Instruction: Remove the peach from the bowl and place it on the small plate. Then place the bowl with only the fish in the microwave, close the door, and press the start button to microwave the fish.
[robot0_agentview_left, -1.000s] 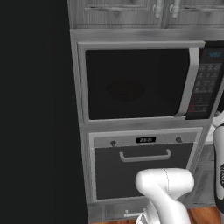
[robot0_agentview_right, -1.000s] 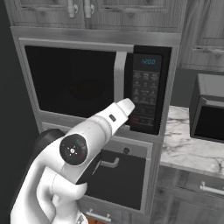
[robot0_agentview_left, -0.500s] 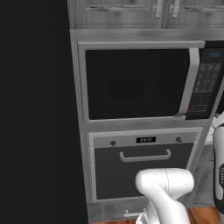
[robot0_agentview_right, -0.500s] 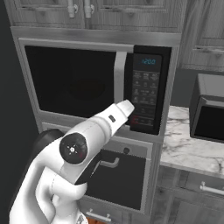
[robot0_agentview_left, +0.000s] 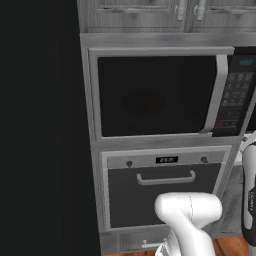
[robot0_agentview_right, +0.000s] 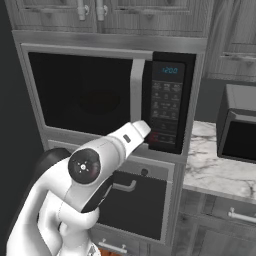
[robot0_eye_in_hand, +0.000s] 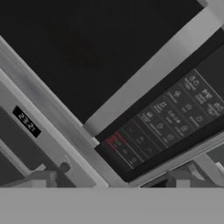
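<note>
Confirm first that the microwave (robot0_agentview_left: 155, 95) has its door (robot0_agentview_left: 150, 100) shut flush against the control panel (robot0_agentview_right: 167, 107). Locate the bowl as the dim round shape behind the dark glass (robot0_agentview_left: 144, 102), judged to be inside already; cannot make out its contents through the glass. Note the hand (robot0_agentview_right: 144, 130) just in front of the panel's lower edge, fingers spread wide and gripping nothing. Treat the start press as the step in hand. Aim at the bottom row of keys, where red markings (robot0_eye_in_hand: 114, 141) show in the hand view; cannot read the legends, so pick the key by its place in the row, not by its text. Approach square to the panel face, not at a slant, so that the contact does not slide onto a neighbouring key. Press with a single fingertip: with the fingers this far apart, offset the hand sideways until one tip, not the gap between them, lines up with the key. Avoid the door handle (robot0_agentview_left: 216, 95) just beside the panel and the oven (robot0_agentview_left: 165, 190) directly below. Push in briefly and lightly, then back straight out. Check the display (robot0_agentview_right: 170, 70) afterwards for a change, as the likely sign that the press has registered.
</note>
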